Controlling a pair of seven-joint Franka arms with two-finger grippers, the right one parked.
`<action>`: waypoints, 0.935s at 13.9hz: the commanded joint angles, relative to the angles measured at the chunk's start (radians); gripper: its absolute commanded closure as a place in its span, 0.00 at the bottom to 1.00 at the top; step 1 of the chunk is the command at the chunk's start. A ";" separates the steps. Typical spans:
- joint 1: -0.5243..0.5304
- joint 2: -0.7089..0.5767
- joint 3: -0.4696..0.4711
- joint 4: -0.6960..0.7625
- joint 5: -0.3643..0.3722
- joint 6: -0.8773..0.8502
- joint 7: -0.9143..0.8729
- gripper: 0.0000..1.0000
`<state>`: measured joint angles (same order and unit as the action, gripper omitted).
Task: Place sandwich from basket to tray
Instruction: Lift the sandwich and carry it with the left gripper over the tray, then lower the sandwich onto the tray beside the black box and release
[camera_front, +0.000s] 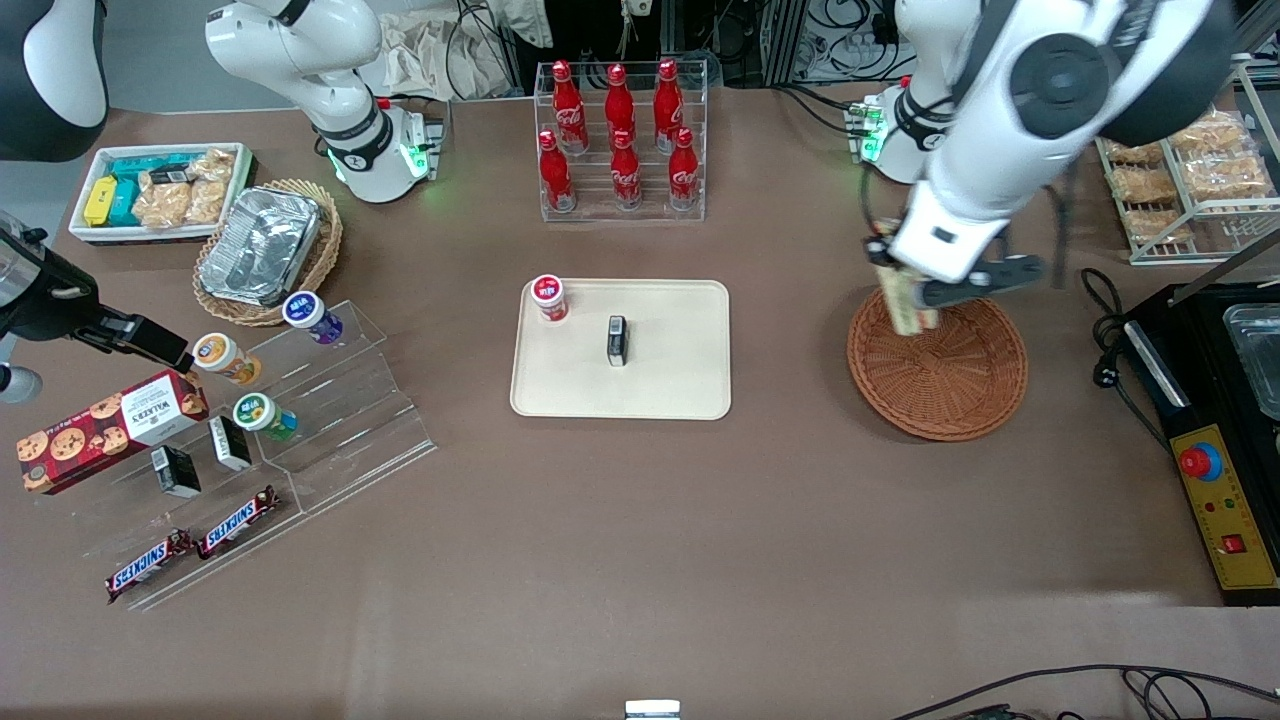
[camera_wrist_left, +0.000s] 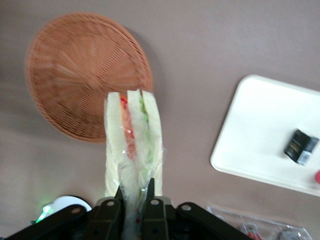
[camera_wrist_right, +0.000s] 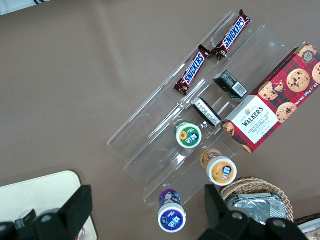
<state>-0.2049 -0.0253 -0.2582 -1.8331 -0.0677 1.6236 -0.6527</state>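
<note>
The left arm's gripper (camera_front: 912, 300) holds the triangular clear-wrapped wedge sandwich (camera_front: 905, 301) between its jaws, lifted above the rim of the round reddish-brown wicker basket (camera_front: 940, 372). The flat cream rectangular plastic tray (camera_front: 680, 380) lies on the table (camera_front: 640, 550) beside the basket, toward the parked arm's end, and carries a small red-capped jar (camera_front: 548, 297) and a small black box (camera_front: 617, 340).

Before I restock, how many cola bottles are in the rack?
6, in the clear rack: three on the upper step, three on the lower. The claw holds the sandwich above the basket.
</note>
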 joint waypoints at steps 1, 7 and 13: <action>-0.036 0.093 -0.041 0.037 -0.064 0.091 -0.045 1.00; -0.151 0.203 -0.039 0.011 -0.130 0.340 -0.051 1.00; -0.261 0.301 -0.032 -0.110 -0.086 0.631 -0.050 1.00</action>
<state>-0.4264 0.2461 -0.3047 -1.9294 -0.1867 2.2000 -0.6919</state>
